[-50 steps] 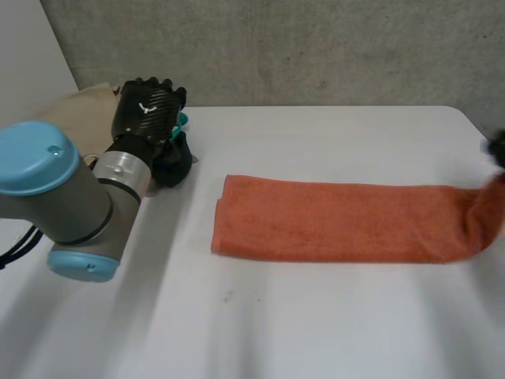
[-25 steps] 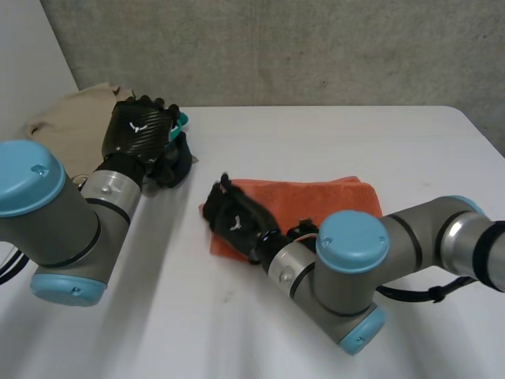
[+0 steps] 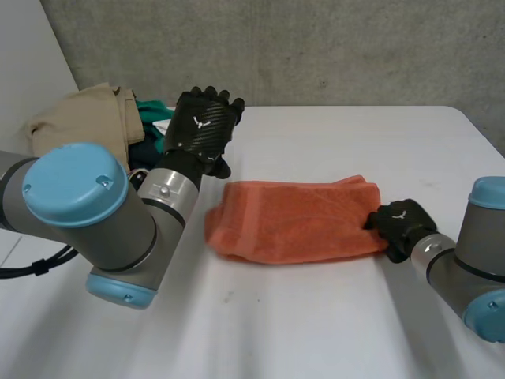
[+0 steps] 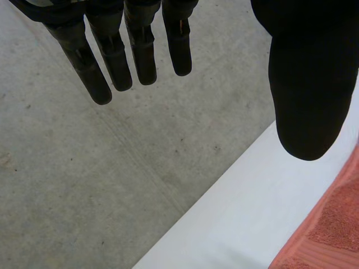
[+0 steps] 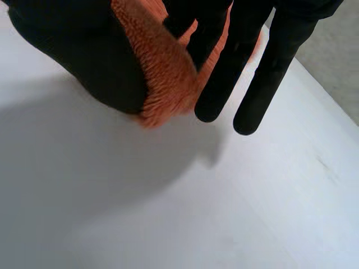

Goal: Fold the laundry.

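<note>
Light falls softly and evenly from above on my table [image 3: 316, 332]; its white top reads bright and uniform. The towel [image 3: 292, 221] casts one thin, soft-edged shadow along its near edge. The wall [image 3: 316, 47] behind is dimmer, a mottled grey. My left hand [image 4: 140, 50] and right hand [image 5: 272, 73] register as matt black masses, with little surface detail in either wrist view.

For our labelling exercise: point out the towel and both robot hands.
towel [image 3: 292, 221]: head view, middle of top layer.
left robot hand [image 3: 203, 126]: head view, back of hand.
right robot hand [image 3: 402, 222]: head view, back of hand.
</note>
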